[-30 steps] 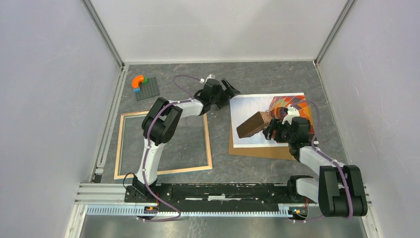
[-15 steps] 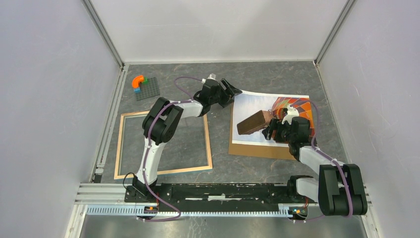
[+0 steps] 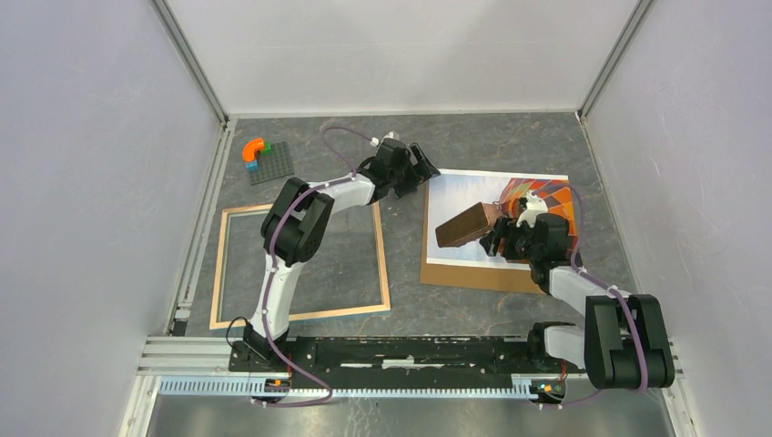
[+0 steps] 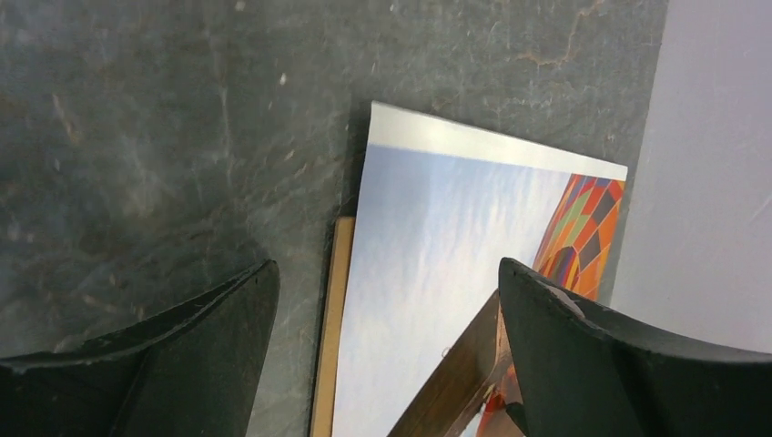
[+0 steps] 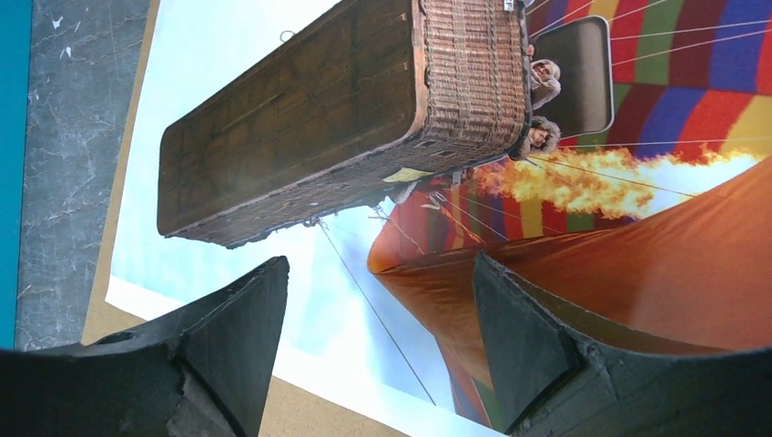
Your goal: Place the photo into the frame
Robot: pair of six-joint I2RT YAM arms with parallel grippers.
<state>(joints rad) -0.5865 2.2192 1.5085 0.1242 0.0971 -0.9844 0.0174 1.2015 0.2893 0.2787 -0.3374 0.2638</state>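
Over on the left, the frame (image 3: 300,316) lies flat on the worktop (image 3: 473,137), wood side up. The left claw (image 4: 384,273) hangs wide open at the photo's (image 3: 460,193) far left corner, gripping nothing. The photo rests on the brown backing board (image 3: 473,276), right of the frame. The right claw (image 5: 378,273) is spread wide over the printed basket, empty.

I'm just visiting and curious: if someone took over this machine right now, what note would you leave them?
Left tool: open, empty, over the far-left corner of the photo.
Right tool: open, empty, over its printed basket.
Photo lies on the brown board, right of the frame.
Frame lies flat, nothing in it.
Done: nothing placed yet.
Left: grip the photo, move it into the frame.
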